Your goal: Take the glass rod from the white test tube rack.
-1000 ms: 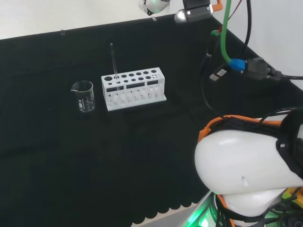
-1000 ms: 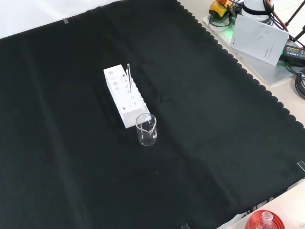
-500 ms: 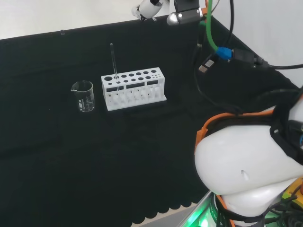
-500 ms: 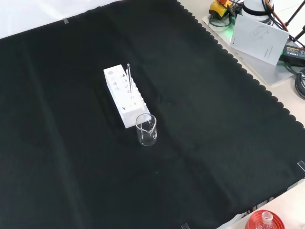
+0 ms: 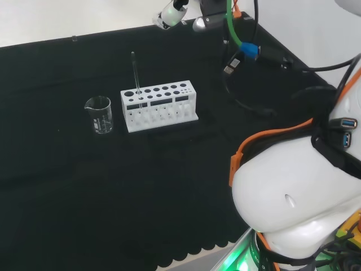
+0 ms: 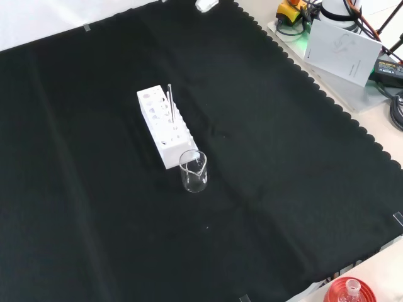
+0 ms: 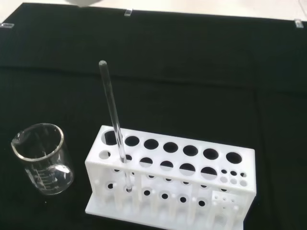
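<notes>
The white test tube rack (image 5: 169,107) stands mid-cloth. The glass rod (image 5: 135,73) sticks up from a hole at the rack's left end in the head view, leaning slightly. In the front view the rod (image 6: 170,104) rises from the rack (image 6: 157,126) at the end nearest the beaker. The wrist view looks down on the rack (image 7: 192,191) and rod (image 7: 112,124) from a distance. A small part of the hand (image 5: 169,11) shows at the head view's top, far above and beyond the rack, and at the front view's top edge (image 6: 206,5). It holds nothing that I can see.
A small clear beaker (image 5: 100,114) stands just left of the rack in the head view, and nearer than the rack in the front view (image 6: 193,171). The arm's white link (image 5: 293,203) and cables are at right. A red ribbed stand (image 6: 348,292) sits off the cloth's corner.
The arm's upper part and cables have swung left in the head view, and a bit of the hand has come in at the front view's top edge. Rack, rod and beaker are unmoved.
</notes>
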